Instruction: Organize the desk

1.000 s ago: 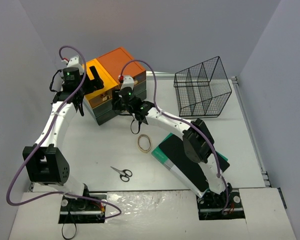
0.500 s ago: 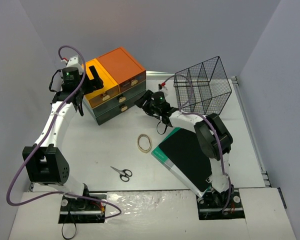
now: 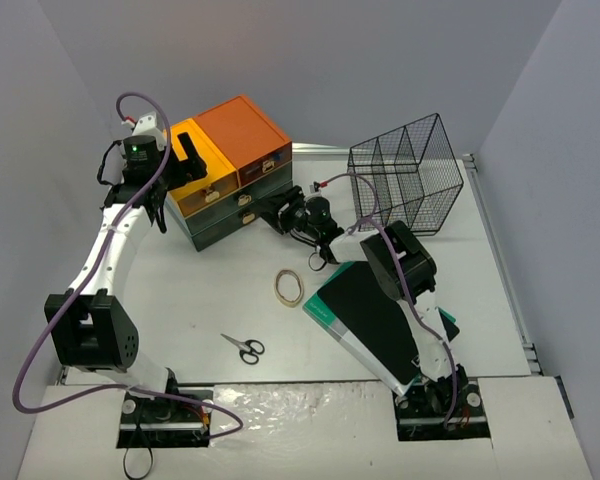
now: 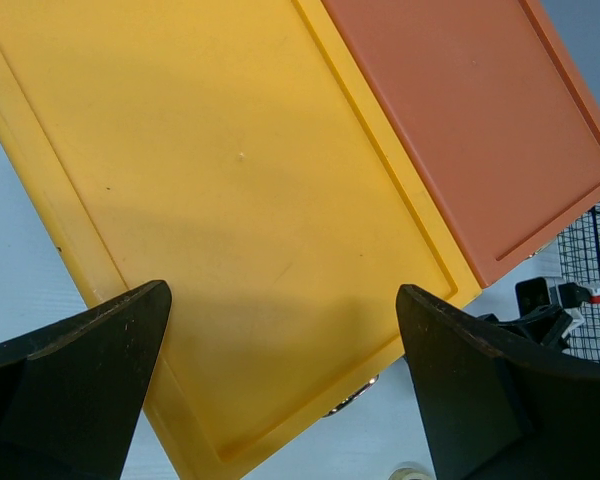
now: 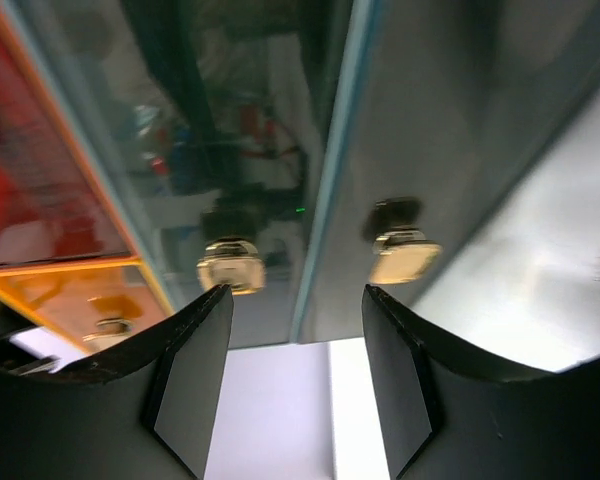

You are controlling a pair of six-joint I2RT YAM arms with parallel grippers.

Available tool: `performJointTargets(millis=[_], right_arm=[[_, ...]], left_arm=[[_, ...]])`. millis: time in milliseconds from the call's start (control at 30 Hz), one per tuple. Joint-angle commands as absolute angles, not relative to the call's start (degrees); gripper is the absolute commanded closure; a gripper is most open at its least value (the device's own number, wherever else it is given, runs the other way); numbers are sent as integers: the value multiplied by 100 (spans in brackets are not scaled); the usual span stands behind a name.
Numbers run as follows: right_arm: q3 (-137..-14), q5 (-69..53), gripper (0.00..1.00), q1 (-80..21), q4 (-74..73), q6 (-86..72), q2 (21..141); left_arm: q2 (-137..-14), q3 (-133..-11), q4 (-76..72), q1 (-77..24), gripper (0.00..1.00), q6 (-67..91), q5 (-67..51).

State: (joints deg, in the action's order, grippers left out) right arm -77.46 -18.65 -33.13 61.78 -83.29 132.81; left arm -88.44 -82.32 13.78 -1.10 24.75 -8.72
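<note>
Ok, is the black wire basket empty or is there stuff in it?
Empty. Every compartment of the basket shows only bare white desk through the wires.

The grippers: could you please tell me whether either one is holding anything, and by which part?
Nothing is held: the left gripper is open above the drawer chest, the right gripper open facing its knobs.

a dark green drawer chest (image 3: pixel 223 222) stands at the back left, its yellow top (image 4: pixel 230 200) and orange top (image 4: pixel 460 120) side by side, brass knobs (image 5: pixel 230 266) on the drawer fronts. a black wire basket (image 3: pixel 405 175) with compartments sits well apart to its right. a tan ring (image 3: pixel 289 286) lies flat just beside a black-covered, teal-edged book (image 3: pixel 355 308). scissors (image 3: pixel 245 346) lie nearer the front, apart from both.
</note>
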Motion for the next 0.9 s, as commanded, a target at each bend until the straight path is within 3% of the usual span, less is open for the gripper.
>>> performJointTargets(millis=[0,367,867], right_arm=[[-8248,-2083,48,-3336,7224,-8803,13136],[-8856,-2171,48,-3395,7032,-8989,13440],[-8627,-2222,49,-3500,6309,-8691,13122]], left_arm=[[-9026,-8046,2632,158,3,2593,-413],[-9009,-8046,2656,158,3,2573,-396],[-9024,-8060,2661,158,3,2570,-362]])
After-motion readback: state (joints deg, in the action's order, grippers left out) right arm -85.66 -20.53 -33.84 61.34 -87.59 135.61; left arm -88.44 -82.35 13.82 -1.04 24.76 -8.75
